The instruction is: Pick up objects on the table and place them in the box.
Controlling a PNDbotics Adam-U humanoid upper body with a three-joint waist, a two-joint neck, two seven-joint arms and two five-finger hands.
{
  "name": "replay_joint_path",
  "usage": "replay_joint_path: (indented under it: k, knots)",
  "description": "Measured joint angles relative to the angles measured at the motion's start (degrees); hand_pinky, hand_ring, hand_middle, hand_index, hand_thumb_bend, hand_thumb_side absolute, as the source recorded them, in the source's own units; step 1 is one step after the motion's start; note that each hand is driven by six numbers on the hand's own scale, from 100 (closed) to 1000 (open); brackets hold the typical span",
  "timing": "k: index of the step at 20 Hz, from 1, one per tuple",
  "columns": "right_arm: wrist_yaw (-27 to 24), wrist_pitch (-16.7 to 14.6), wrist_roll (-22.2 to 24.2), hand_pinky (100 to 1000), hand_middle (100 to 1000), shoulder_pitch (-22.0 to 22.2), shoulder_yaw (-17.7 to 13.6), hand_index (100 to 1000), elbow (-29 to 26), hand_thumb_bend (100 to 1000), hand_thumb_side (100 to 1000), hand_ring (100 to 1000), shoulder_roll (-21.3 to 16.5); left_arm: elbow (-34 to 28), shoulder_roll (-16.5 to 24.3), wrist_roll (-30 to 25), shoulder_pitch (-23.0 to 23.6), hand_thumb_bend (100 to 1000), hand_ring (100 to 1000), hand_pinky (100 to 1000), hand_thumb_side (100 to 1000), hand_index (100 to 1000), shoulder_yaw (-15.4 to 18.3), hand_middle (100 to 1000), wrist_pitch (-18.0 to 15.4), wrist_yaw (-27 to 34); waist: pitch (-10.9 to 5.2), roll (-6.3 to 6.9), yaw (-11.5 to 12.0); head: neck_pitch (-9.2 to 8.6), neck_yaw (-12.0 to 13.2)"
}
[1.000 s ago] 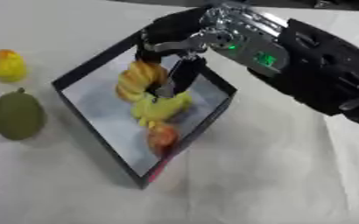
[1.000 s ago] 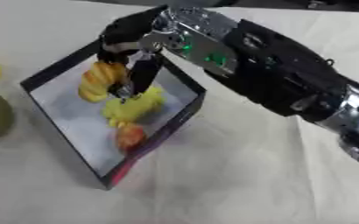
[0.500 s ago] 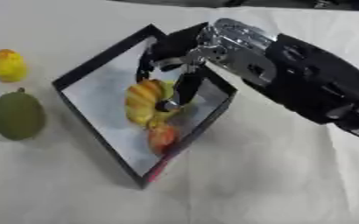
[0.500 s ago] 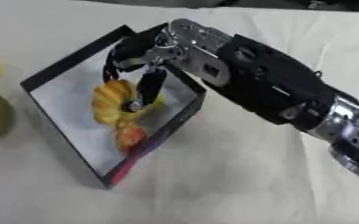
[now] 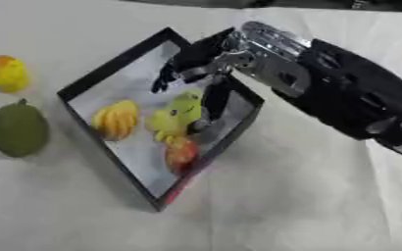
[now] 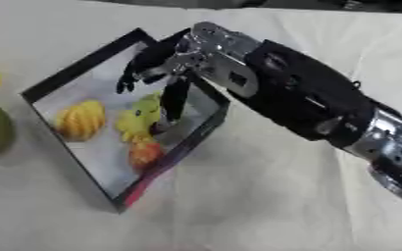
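Three items in box (image 5: 84, 86), right hand (image 5: 206, 62) above, fingers (image 5: 211, 100) relaxed

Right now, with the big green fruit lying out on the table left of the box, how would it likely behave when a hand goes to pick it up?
The green fruit looks oval and rounded, so a sideways nudge would probably roll it on the table. It is the bulkiest item in view, likely heavier than the yellow fruit and needing a wide spread of fingers. Its skin looks matt, so it may not slip much.
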Motion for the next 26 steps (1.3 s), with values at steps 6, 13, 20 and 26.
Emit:
replay_joint_path:
  k: [6, 13, 20, 26]
  knots:
    - [-4.5, 3.7, -3.8, 913, 822, 0.7, -2.9, 941, -5.2, 193, 370, 867, -4.0, 0.0, 0.0, 0.0, 0.4, 135, 713, 898, 934, 823, 0.0, 735, 0.0, 0.0, 0.00, 0.00, -0.7, 0.00, 0.3]
    - [-17.0, 10.6, -15.4, 907, 794, 5.2, -14.7, 915, -13.9, 100, 175, 848, -12.8, 0.0, 0.0, 0.2, 0.5, 134, 713, 898, 931, 823, 0.1, 735, -0.2, 0.0, -0.02, 0.03, -1.5, 0.00, 0.4]
    - [-25.0, 12.8, -23.1, 899, 751, 15.7, -25.2, 877, -20.2, 100, 100, 812, -21.2, 0.0, 0.2, 0.3, 0.4, 124, 713, 897, 919, 823, 0.3, 735, -0.3, 0.0, -0.04, 0.62, -2.4, 0.00, 1.1]
    - [-33.0, 15.4, -34.9, 902, 723, 30.7, -37.0, 860, -24.5, 100, 314, 785, -25.2, 0.0, 4.2, 0.1, -0.9, 100, 718, 889, 863, 829, 0.3, 741, -2.0, -0.6, -0.04, 1.67, -3.4, 0.00, 2.3]
